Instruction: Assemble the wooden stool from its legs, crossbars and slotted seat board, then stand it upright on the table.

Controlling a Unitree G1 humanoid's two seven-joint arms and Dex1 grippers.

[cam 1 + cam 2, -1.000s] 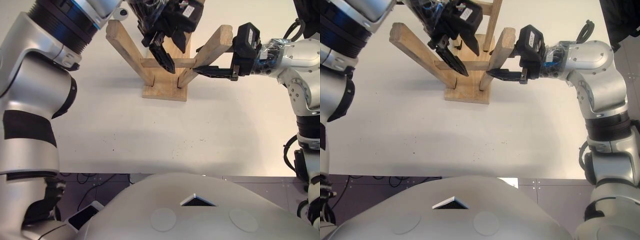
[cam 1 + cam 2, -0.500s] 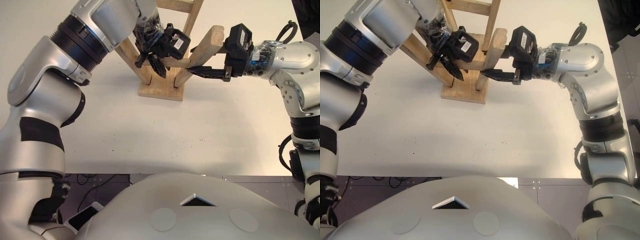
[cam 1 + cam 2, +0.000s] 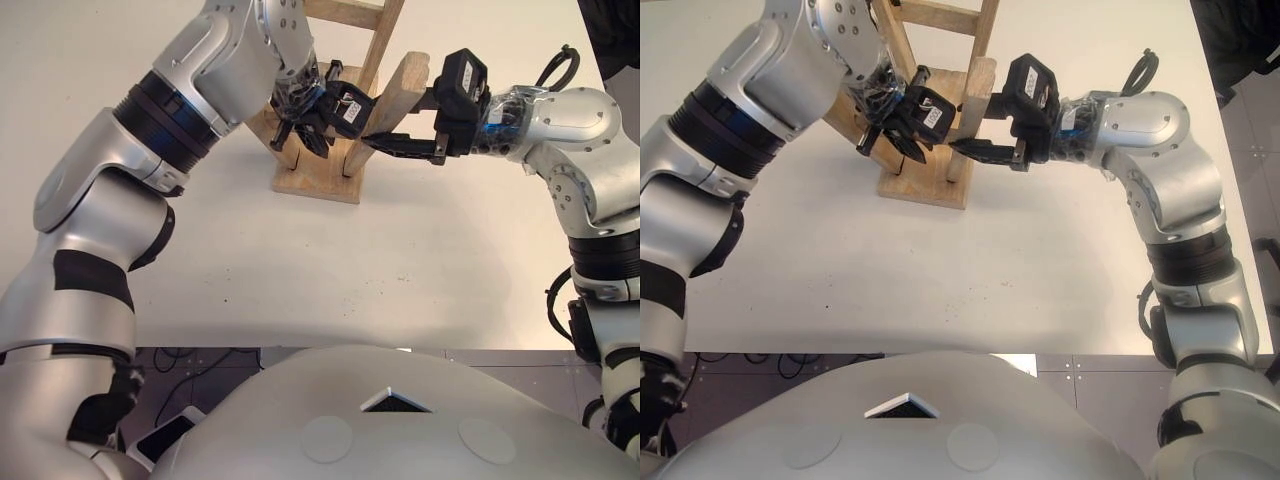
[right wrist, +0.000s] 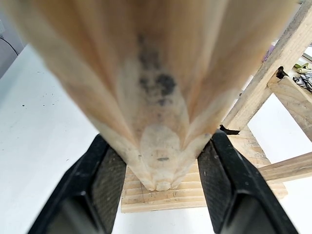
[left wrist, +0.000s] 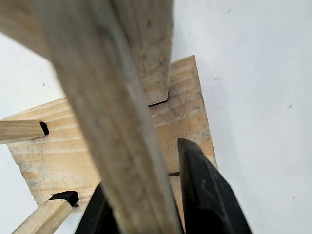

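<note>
We look down on a matte white counter (image 3: 400, 260). The pale wooden slotted seat board (image 3: 318, 184) lies flat on it, far from us, with square wooden legs (image 3: 385, 35) rising from its slots. Just above the board, the left hand (image 3: 303, 135) is clenched on a pale wooden bar (image 5: 112, 122) of the frame. Up and to the board's right, the right hand (image 3: 388, 145) grips a slanting leg (image 3: 405, 82). Bare counter spreads from the board to the near edge, and past that edge we see dark floor (image 3: 200, 375) and cables (image 3: 170, 355).
</note>
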